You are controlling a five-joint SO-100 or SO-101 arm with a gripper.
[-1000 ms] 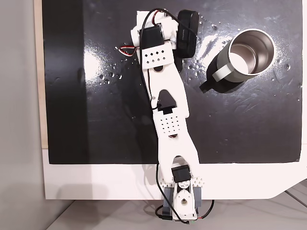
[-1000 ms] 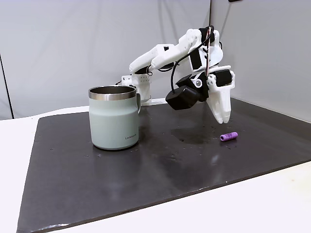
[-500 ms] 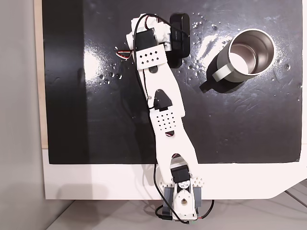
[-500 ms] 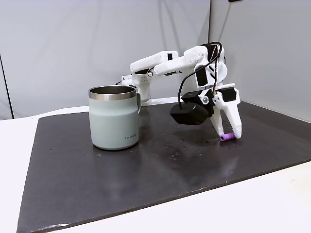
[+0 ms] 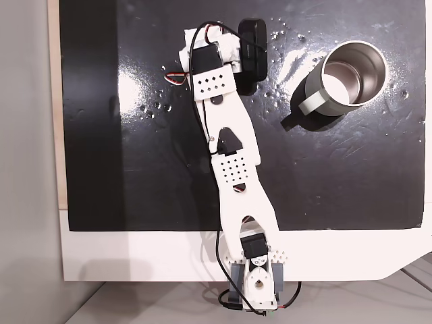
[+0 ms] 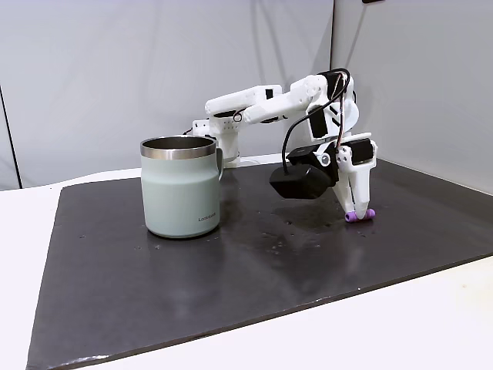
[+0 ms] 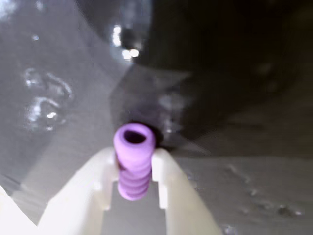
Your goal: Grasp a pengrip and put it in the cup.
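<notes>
Gripper down on the pengrip, right of centre frame.
The white gripper (image 6: 356,213) points straight down at the dark mat (image 6: 231,262), fingertips closed around the purple pengrip (image 6: 360,215) lying on it. The cup (image 6: 181,186) stands upright, well apart, left of centre.

Ribbed, seemingly rubbery pengrip (image 7: 133,161); pale green cup with a steel rim (image 6: 181,187); glossy mat (image 6: 231,270).
</notes>
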